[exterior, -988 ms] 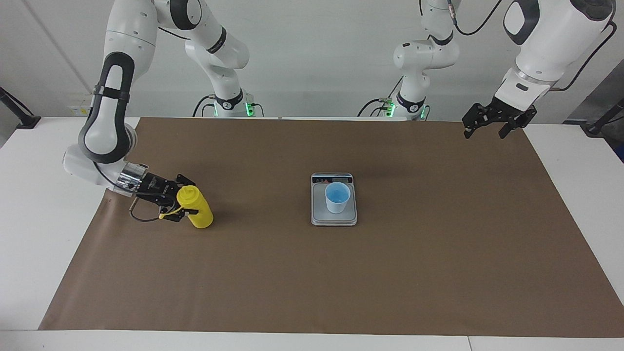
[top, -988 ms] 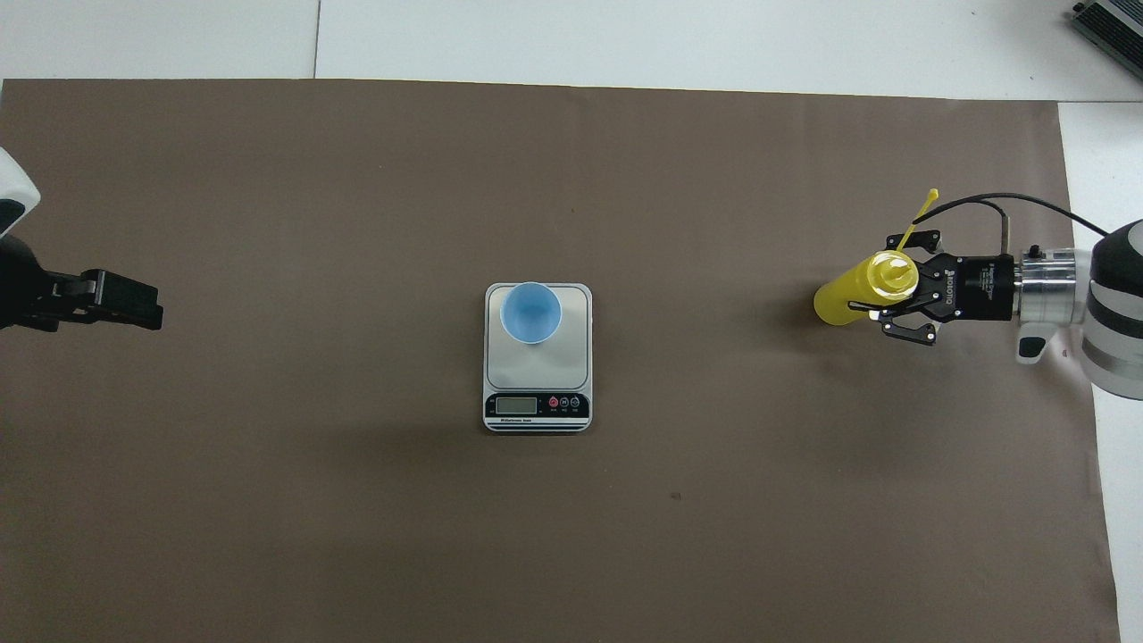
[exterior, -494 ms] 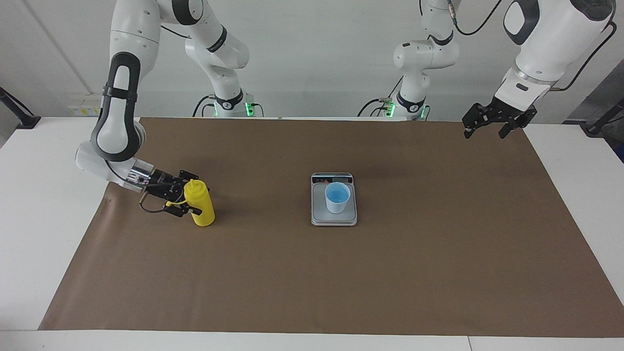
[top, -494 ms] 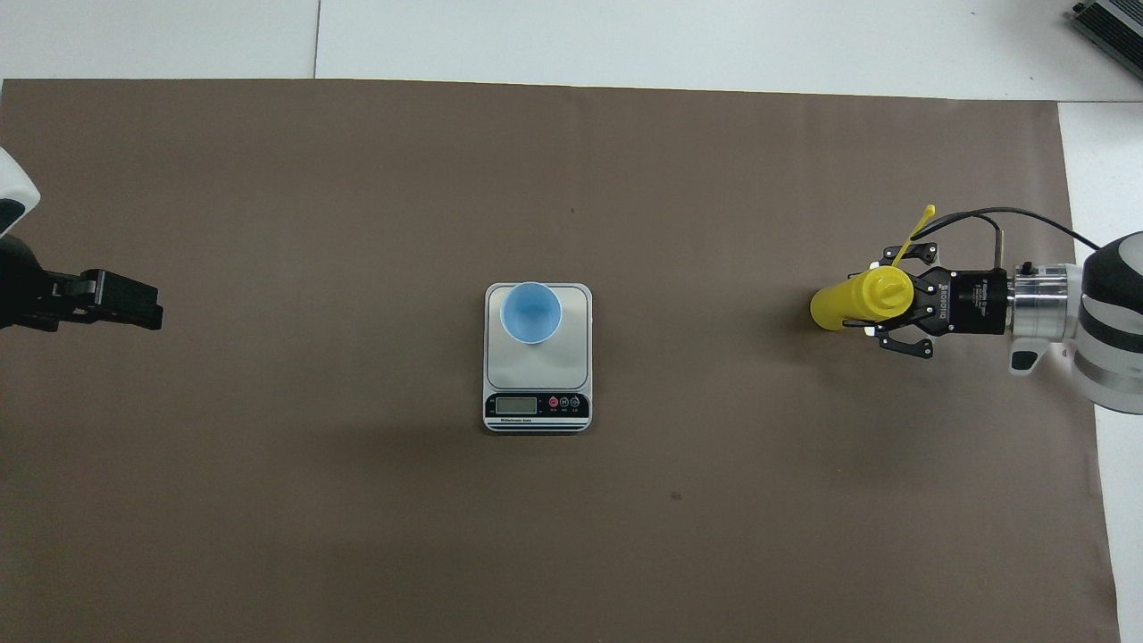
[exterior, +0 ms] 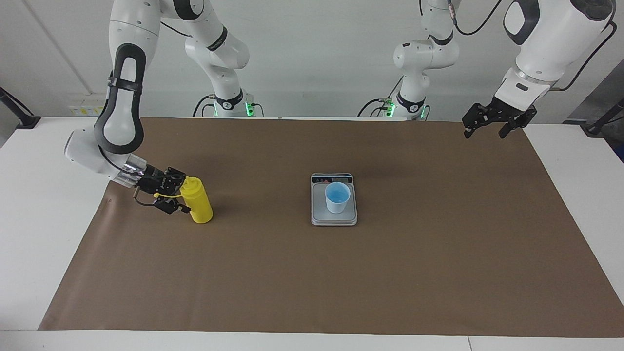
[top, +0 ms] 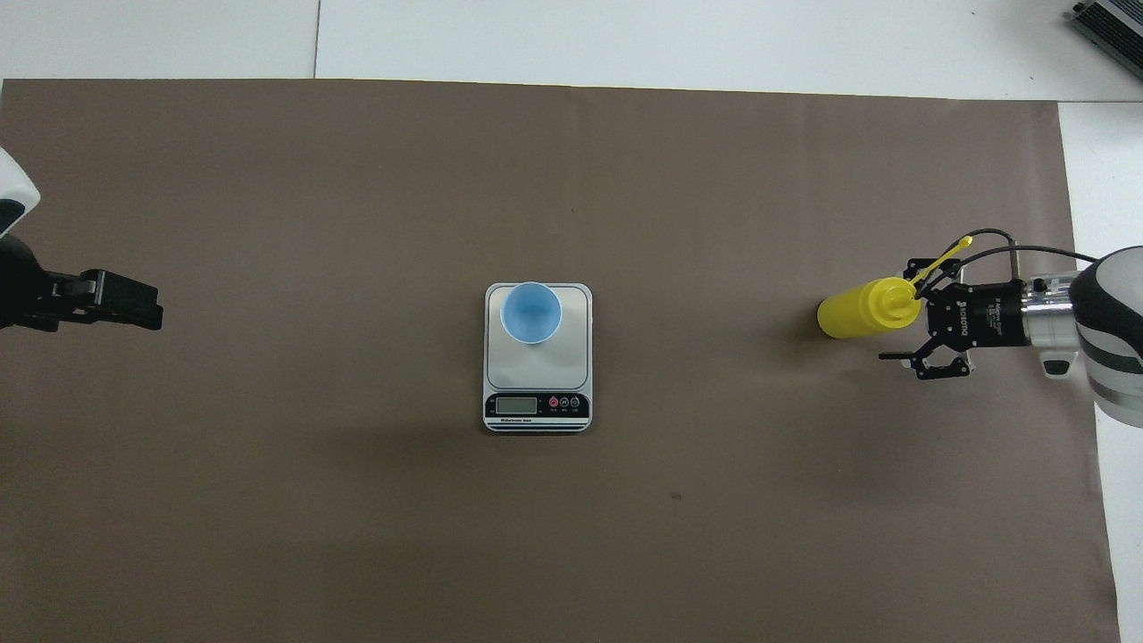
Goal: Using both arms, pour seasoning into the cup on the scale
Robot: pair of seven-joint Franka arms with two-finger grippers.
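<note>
While the bench (exterior: 29, 195) under its brown mat (exterior: 312, 273) fills most of the frame, two white arms frame the scene. The right arm (exterior: 119, 97) drops down the left of the facing view, and its right gripper (exterior: 171, 196) sits with fingers spread just beside the neck of the seasoning bottle (exterior: 197, 204), holding nothing. At the upper right of that view the left arm (exterior: 551, 44) waits, its left gripper (exterior: 490, 122) open and empty above the mat's corner.

At frame centre lies the scale (exterior: 334, 217), its display strip along the upper edge, with the cup (exterior: 337, 197) standing on the weighing plate. The yellow bottle stands upright on the mat at centre left, well apart from the scale, its small cap (top: 964, 241) dangling on a tether toward the gripper.

Judging by its look, the bottle is light, soft-walled plastic that would give under pressure and could squirt or slip; a hold around the middle of the cylinder, below the cone nozzle and clear of the tether, seems safest.
</note>
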